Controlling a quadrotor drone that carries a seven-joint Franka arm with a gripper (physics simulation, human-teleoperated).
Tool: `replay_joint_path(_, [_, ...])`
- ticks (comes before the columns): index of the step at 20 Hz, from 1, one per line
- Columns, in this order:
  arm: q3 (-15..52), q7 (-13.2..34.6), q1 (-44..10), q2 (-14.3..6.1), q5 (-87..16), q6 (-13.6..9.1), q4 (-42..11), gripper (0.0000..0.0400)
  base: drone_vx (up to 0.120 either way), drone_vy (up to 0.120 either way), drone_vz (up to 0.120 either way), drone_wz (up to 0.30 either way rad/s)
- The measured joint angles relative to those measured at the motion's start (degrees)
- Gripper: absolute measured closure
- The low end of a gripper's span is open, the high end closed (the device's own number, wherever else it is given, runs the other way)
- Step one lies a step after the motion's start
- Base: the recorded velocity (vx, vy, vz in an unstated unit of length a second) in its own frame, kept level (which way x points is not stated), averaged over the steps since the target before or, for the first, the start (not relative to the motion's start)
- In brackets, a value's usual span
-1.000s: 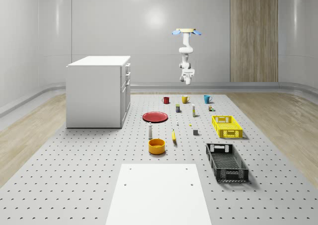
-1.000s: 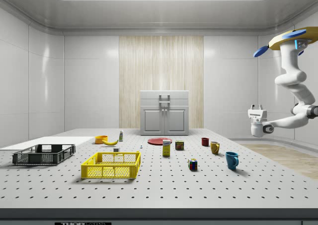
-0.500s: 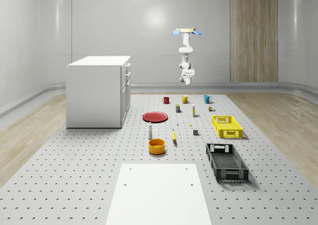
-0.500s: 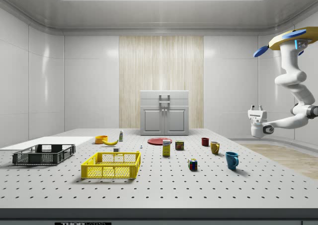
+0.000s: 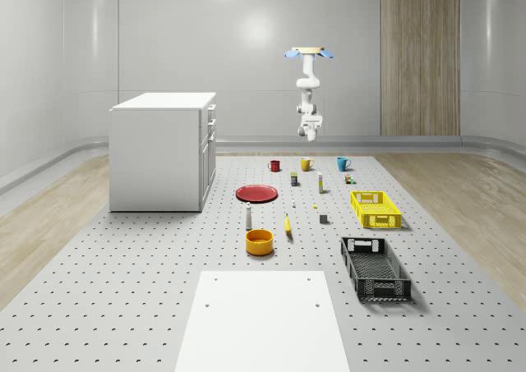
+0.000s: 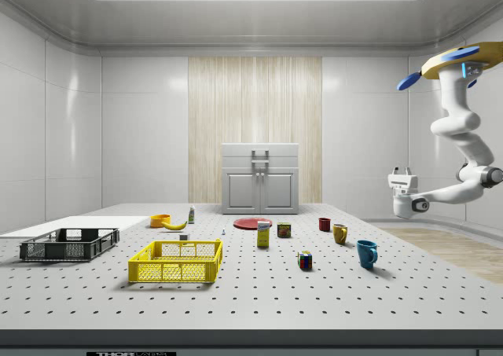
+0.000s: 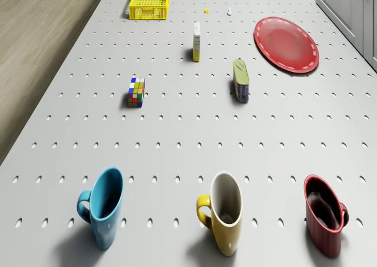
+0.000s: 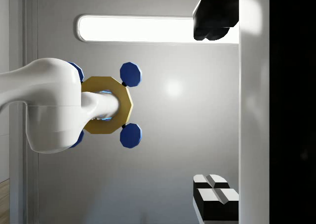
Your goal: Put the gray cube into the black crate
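Pale perforated table (image 5: 123,298) in white room. We hover high beyond far mug row, gripper (image 6: 402,173) tipped upward, fingers spread apart, holding nothing — not yet near target. Gray cube (image 5: 324,218) sits mid-table beside yellow crate (image 5: 376,209), black crate (image 5: 375,268) nearer. Blue mug (image 7: 102,207), yellow mug (image 7: 224,212), Rubik's cube (image 7: 135,92) lie between.

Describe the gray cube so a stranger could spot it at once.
Start from the yellow crate on the perforated table in the whole-scene view. Just off that crate's left side in that view sits the gray cube, beyond the black crate. It is small, plain and dark gray, unlike the multicolored puzzle cube farther back.
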Motion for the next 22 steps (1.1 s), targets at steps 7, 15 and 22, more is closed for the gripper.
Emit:
replay_joint_path(7, [0.16,0.01,-0.07,-0.21,-0.19,0.3,-0.2,0.0,0.12,0.0,0.0,0.0])
replay_joint_path(15, [0.77,0.11,-0.27,-0.45,-1.02,0.65,-0.44,0.0,0.12,0.0,0.0,0.0])
replay_joint_path(22, [2.59,0.45,-0.83,-0.69,-3.59,0.97,-0.73,0.0,0.12,0.0,0.0,0.0])
